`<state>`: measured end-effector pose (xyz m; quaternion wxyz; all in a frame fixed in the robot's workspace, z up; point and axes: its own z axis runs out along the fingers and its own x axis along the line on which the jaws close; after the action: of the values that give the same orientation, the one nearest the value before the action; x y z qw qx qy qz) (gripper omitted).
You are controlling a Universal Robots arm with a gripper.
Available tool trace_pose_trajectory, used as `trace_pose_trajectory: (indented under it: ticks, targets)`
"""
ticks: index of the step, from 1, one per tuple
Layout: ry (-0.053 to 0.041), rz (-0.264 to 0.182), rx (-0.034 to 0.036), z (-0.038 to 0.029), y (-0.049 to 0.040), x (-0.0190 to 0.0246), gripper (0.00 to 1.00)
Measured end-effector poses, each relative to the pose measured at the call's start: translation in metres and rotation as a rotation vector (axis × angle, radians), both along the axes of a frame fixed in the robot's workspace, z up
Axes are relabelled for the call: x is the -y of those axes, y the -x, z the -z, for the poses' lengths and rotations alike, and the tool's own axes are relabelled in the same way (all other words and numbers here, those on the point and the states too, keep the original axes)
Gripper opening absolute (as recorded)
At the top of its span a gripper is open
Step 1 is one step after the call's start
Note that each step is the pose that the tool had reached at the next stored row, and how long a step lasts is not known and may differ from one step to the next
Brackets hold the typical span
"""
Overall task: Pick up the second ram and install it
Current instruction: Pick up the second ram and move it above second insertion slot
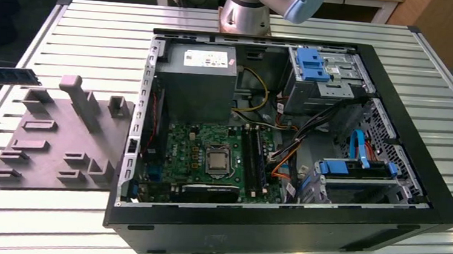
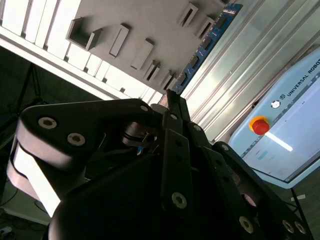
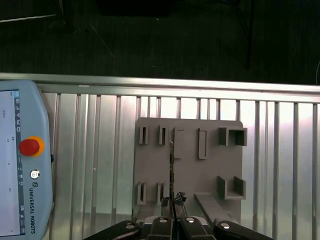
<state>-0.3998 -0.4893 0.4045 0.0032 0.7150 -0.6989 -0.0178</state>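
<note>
Pinching second ram by one end with pincer, at ten o'clock off fixture block. Likely light, stiff, brittle; best held by bare edges, not chips.

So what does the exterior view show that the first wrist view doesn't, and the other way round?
Exterior view: the open computer case with its green motherboard, blue drive holders, and the robot arm's base.

First wrist view: a pale control tablet with a red button, and the fingers shut on the second ram, seen edge-on.

Both: the grey fixture block, the slatted metal table, and the second ram, which pokes in at the exterior view's left edge.
</note>
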Motion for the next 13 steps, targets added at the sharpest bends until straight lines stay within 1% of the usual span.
trace_pose_trajectory:
  ticks: [13]
  targets:
    - [0.0001,0.000,0.0000,0.0000,-0.0070,0.0000,0.12]
